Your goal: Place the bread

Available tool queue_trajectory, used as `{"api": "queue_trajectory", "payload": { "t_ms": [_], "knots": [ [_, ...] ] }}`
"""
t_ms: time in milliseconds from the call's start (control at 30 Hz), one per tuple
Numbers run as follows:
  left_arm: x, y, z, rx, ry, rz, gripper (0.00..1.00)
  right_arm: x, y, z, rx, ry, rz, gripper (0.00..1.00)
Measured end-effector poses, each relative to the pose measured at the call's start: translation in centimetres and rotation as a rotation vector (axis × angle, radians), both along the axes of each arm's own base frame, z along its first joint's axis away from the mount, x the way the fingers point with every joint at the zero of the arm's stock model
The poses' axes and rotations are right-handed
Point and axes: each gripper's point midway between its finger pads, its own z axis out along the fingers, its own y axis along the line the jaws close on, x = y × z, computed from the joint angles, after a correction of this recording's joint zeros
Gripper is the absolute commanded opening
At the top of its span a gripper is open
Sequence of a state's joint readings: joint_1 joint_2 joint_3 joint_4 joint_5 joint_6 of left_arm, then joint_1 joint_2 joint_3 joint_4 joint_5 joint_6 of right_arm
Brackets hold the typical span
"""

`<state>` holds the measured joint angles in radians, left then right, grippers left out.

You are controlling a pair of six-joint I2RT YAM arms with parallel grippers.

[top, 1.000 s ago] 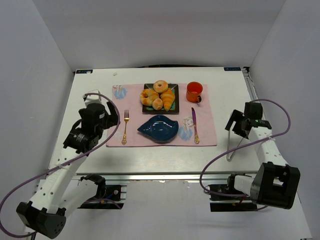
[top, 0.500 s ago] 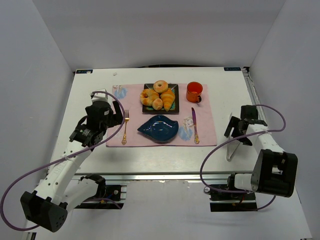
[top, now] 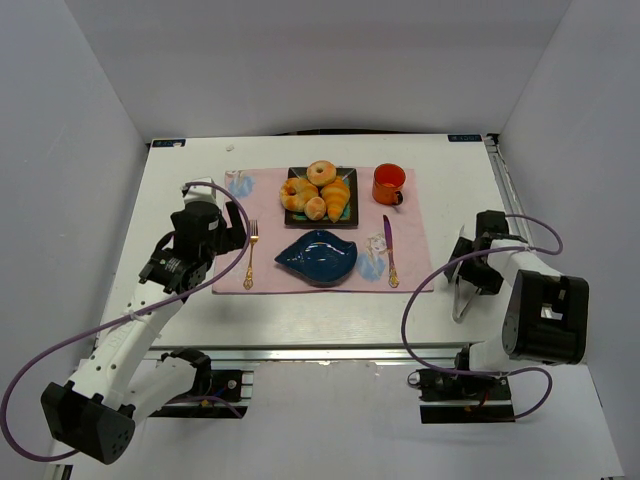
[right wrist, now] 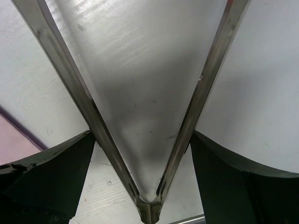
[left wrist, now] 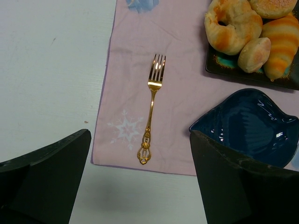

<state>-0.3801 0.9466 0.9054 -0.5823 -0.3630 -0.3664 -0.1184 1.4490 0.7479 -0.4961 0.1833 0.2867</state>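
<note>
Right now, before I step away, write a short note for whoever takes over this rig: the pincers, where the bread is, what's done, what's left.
Left pincer: open, holding nothing, hovering over the fork on the mat.
Right pincer: open, straddling the tongs lying right of the mat; not closed on them.
Bread: on the black tray among the other pastries, untouched.
Done: nothing placed yet.
Left: grip the tongs, lift the bread, then probably set it on the blue dish.
</note>
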Motion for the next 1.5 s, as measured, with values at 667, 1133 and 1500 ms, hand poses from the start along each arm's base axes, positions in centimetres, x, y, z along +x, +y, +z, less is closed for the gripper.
{"api": "queue_trajectory", "payload": {
  "t_ms": [667, 1133, 1500],
  "knots": [
    [0.0, 0.2, 0.0, 0.008, 0.000, 0.012, 0.98, 1.9, 0.1, -0.1, 0.016, -0.019, 0.028, 0.52],
    [0.0, 0.3, -0.8, 0.030, 0.055, 0.011, 0.98, 4.8, -0.3, 11.5, -0.017, -0.281, 0.002, 0.54],
    [0.8, 0.0, 1.4, 0.017, 0.016, 0.011, 0.98, 4.0, 3.0, 18.0, 0.029, -0.379, 0.142, 0.54]
  ]
}}
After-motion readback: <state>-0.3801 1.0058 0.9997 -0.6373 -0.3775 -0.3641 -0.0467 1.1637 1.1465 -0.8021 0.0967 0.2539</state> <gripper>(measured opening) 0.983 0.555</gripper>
